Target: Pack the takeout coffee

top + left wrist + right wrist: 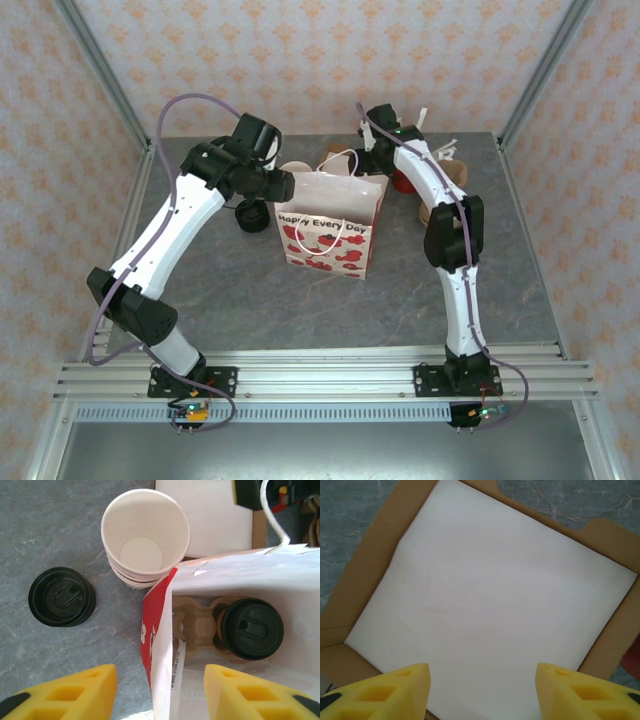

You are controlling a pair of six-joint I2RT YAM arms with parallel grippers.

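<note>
One grey marbled desk (250,300) with two arms bolted at the near edge, both reaching to the far half. One gift bag (330,235) stands upright mid-desk, white with red flowers and "Happy Every Day" print, mouth open, between the two arms. One shallow cardboard box (370,565) lies flat on the desk with one white sheet (490,595) inside it. The right tool (480,690) hangs above that sheet, fingers apart, nothing between them. The left tool (160,692) hangs over the bag's left wall, fingers apart, one on each side of the wall's edge and not touching it, gripping nothing. One pulp carrier (197,625) sits on the bag floor, two wells visible. One takeout coffee (252,628) is inside the bag, upright, black lid on, seated in the carrier well that lies to the right in the left wrist view. One stack of lidless cups (145,540) stands on the desk just outside the bag's corner; several nested rims, exact count can't tell. One black lid stack (61,596) sits on the desk near the cups, apart from them; number of lids can't tell.
</note>
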